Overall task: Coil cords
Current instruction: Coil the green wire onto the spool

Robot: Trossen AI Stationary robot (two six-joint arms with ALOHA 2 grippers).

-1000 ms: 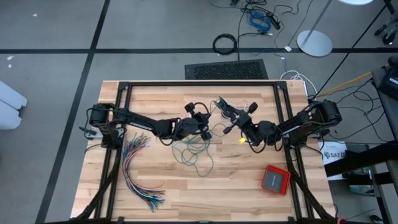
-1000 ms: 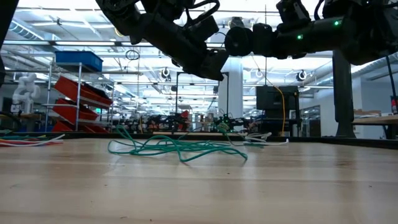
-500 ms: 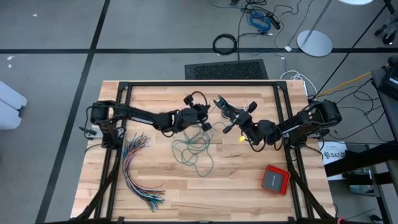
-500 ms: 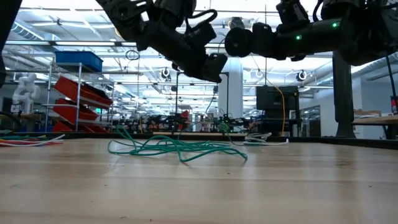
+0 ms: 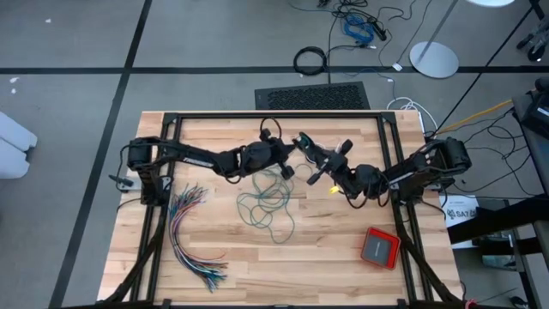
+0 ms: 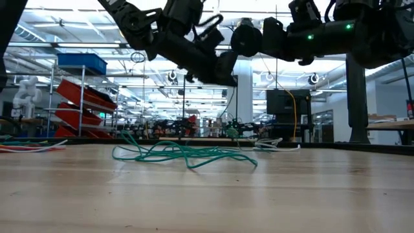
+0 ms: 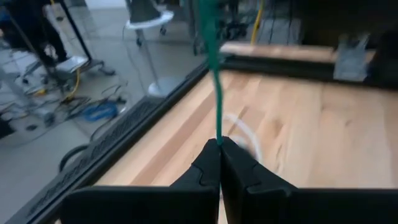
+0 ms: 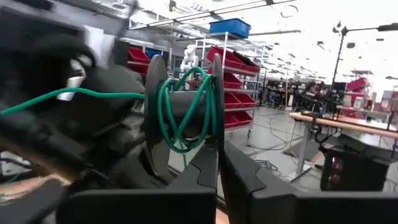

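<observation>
The teal-green cord is partly wound on a dark reel (image 8: pixel 186 112), which my right gripper (image 8: pixel 219 155) holds up over the table's middle (image 5: pixel 306 144). The rest of this cord lies in a loose heap (image 5: pixel 270 202) on the wood (image 6: pixel 181 153). My left gripper (image 5: pixel 287 154) is shut on a strand of it beside the reel (image 7: pixel 219 144). A white cord piece (image 7: pixel 245 134) lies on the table beyond the left fingers. The black cord cannot be made out. My left gripper pinches a single strand of the teal cord (image 7: pixel 217 127) at its fingertips, coming nearly level from the table's left. From the fingers the strand runs straight and taut away to the reel (image 8: pixel 93 94), clear of the table. My right gripper pinches the rim of one reel flange (image 8: pixel 217 134) between its two fingers, coming from the table's right and slanting slightly up. The reel is lifted clear of the table with its axle about level and several teal turns around its core.
A fanned bundle of many-coloured wires (image 5: pixel 193 236) lies near the table's left front. A red box (image 5: pixel 380 247) sits at the right front. Black frame rails (image 5: pixel 274 114) run along the far and side edges. Bare wood shows near the front edge.
My left gripper has moved toward the table's far edge and toward the reel, rolling as it went, with the teal strand in its fingers. The heap on the table has stayed in place. My right gripper has rolled a little without leaving its spot.
</observation>
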